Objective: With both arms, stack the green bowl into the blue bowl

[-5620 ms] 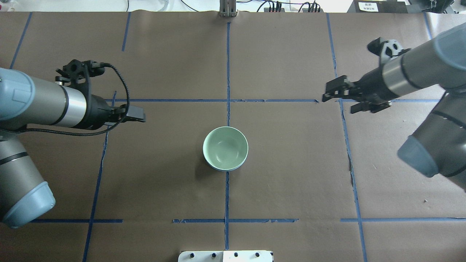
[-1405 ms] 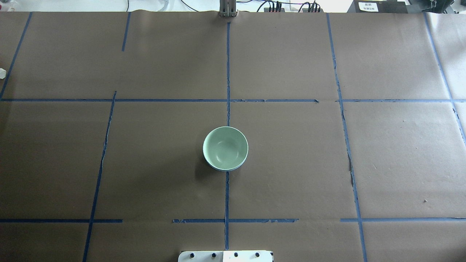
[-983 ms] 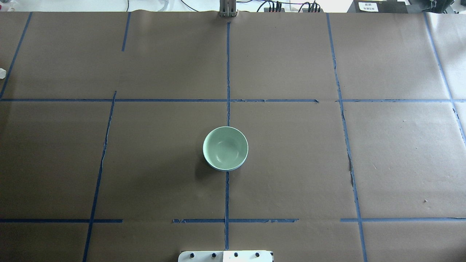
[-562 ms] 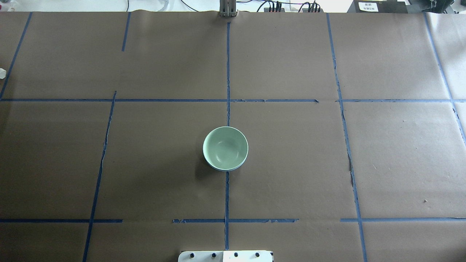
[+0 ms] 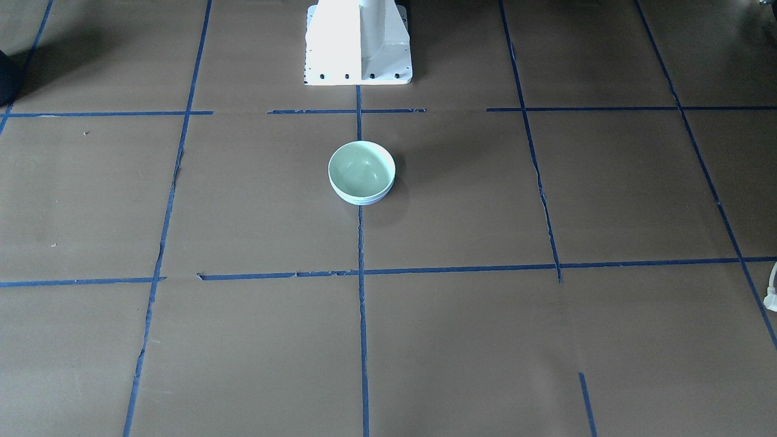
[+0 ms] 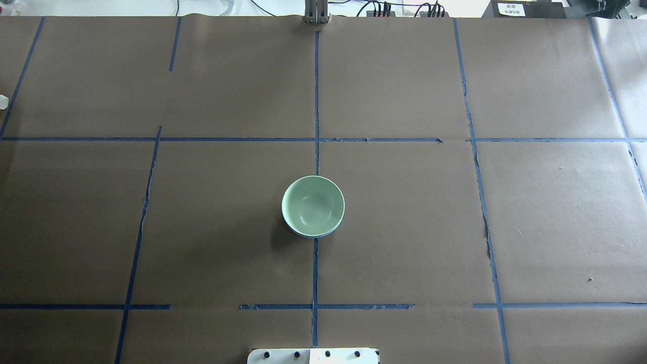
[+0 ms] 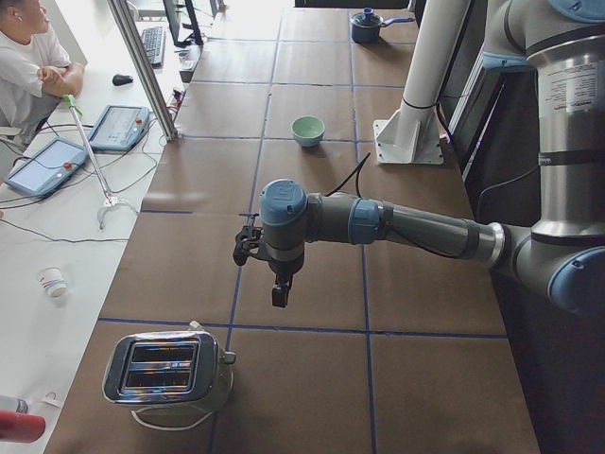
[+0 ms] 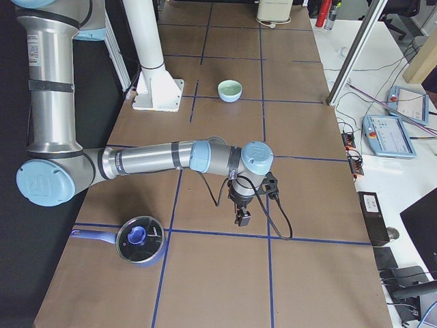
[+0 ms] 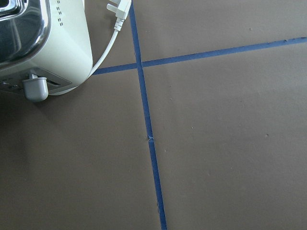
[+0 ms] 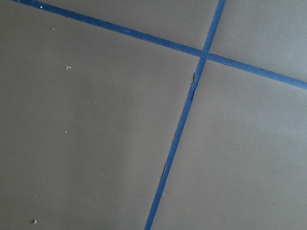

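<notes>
The green bowl [image 6: 313, 205] sits nested inside the blue bowl [image 6: 317, 235] at the table's middle; only a thin blue rim shows under it. The stack also shows in the front view [image 5: 361, 165]. Neither arm appears in the overhead or front view. My left gripper [image 7: 280, 293] hangs over bare table far from the bowls, near a toaster. My right gripper [image 8: 242, 219] hangs over bare table at the other end. I cannot tell whether either is open or shut. The right wrist view shows only brown paper and blue tape.
A toaster [image 7: 168, 369] with a white cord stands by the left gripper and shows in the left wrist view [image 9: 43, 43]. A lidded pot [image 8: 140, 239] lies near the right arm. The white pedestal [image 5: 358, 42] stands behind the bowls.
Both arms, which reached in from the sides 5.6 s ago, have left the overhead view. The stacked bowls have not moved.
</notes>
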Controlling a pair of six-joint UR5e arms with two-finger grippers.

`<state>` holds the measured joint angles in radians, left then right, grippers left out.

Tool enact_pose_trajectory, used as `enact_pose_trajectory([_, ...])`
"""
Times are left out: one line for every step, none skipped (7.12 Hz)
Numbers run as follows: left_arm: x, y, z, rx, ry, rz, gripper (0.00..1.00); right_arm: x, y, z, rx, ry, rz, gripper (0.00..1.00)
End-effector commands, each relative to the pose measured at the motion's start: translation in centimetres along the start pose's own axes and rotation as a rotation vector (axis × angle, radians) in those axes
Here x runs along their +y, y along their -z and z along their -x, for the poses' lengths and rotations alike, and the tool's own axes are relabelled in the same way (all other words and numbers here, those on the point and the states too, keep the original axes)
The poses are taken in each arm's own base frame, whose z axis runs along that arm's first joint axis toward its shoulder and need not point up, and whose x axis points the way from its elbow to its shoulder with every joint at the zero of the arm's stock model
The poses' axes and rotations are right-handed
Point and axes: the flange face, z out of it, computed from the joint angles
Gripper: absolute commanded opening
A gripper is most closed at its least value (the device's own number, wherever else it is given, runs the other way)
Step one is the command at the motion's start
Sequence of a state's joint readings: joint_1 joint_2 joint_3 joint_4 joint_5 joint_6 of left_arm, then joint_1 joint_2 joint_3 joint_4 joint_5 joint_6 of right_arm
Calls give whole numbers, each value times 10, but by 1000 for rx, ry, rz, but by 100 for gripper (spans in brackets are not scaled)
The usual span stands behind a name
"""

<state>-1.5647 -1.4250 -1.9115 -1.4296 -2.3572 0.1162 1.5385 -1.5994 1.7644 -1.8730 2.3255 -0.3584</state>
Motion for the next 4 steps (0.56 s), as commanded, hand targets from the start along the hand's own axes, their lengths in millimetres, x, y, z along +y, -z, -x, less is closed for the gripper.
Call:
enact_pose_trajectory([0, -1, 1, -4, -2, 2, 100, 0, 0, 0, 0, -1, -1, 100])
enact_pose_trajectory([-1, 0, 1, -7, -3, 1, 100, -1, 0, 0, -1, -1, -1, 100])
enact_pose_trajectory([-1, 1, -1, -7, -6, -1, 100, -1, 1, 1, -8, 0, -5, 100])
enact_pose_trajectory([-2, 5, -4, -10, -13, -9, 100, -1, 0, 2, -14, -1, -6, 100])
